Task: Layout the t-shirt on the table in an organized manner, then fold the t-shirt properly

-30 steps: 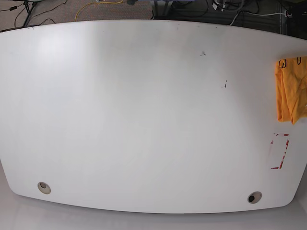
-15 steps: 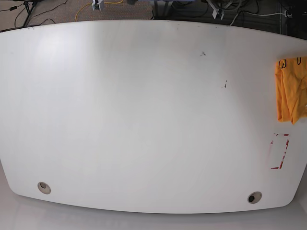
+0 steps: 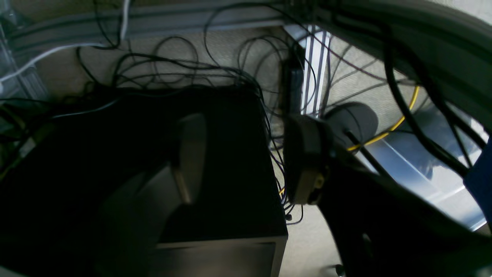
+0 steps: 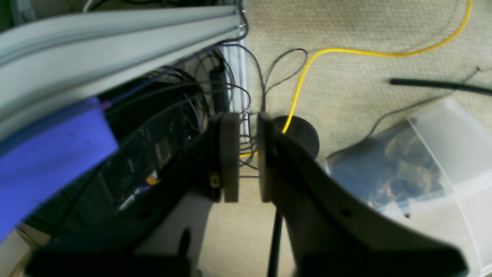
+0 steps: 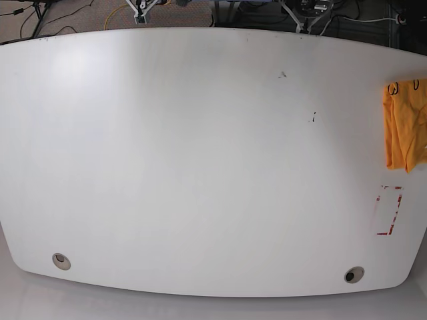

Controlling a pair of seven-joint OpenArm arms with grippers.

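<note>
Shirt (image 5: pixel 405 123): soft, light, floppy; bunched at table (image 5: pixel 200 167) edge, above tape (image 5: pixel 389 211).
Hold: pinch a loose corner.
Left gripper (image 3: pixel 246 157): jaws wide apart, empty.
Right gripper (image 4: pixel 248 154): jaws nearly together, empty.

Showing the left gripper (image 3: pixel 248 157) as two broad fingers (image 3: pixel 190 154) in deep shadow: one bearing a flat, pale grey pad face, the other dark and round-tipped, carrying a small yellowish fitting near its base. Widening toward the camera into smooth black shells, blurred at close range.

Showing the right gripper (image 4: pixel 248 157) as two flat, rectangular grey-tan pads (image 4: pixel 230 157) mounted on curved dark grey finger bodies. Displaying a small yellow mark beside one pad, a round dark hole in one body and an oval slot in the other.

Appearing in the base view only as pale grey-white tips (image 5: pixel 143 8) at the table's far edge.
</note>
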